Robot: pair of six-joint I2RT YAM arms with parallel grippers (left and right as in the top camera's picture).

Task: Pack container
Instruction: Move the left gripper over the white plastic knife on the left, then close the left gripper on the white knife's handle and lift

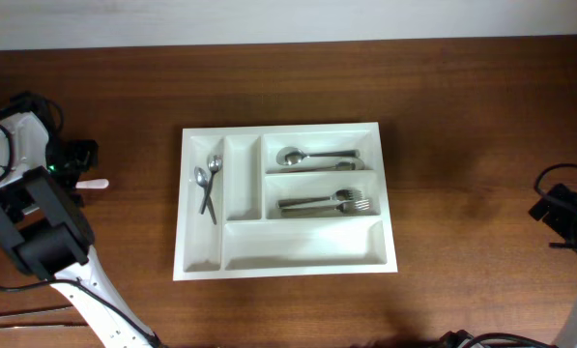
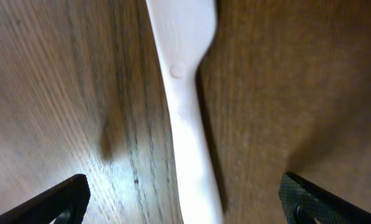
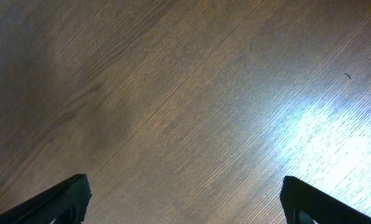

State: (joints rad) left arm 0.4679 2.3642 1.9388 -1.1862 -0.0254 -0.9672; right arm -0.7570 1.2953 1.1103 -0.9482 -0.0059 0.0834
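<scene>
The brown wooden surface [image 1: 462, 116] was seen to carry the white container [image 1: 302, 245] at its middle, well apart from both arms. Two small spoons [image 1: 208, 182] were laid in its leftmost narrow compartment. A larger spoon [image 1: 307, 156] was laid in the far right compartment, and forks [image 1: 331, 201] in the one just nearer. At the left, the left fingers [image 2: 61, 199] were spread wide either side of a white plastic utensil [image 2: 188, 124], untouched by them. The right fingers [image 3: 61, 199] were likewise released above the wood at the right.
</scene>
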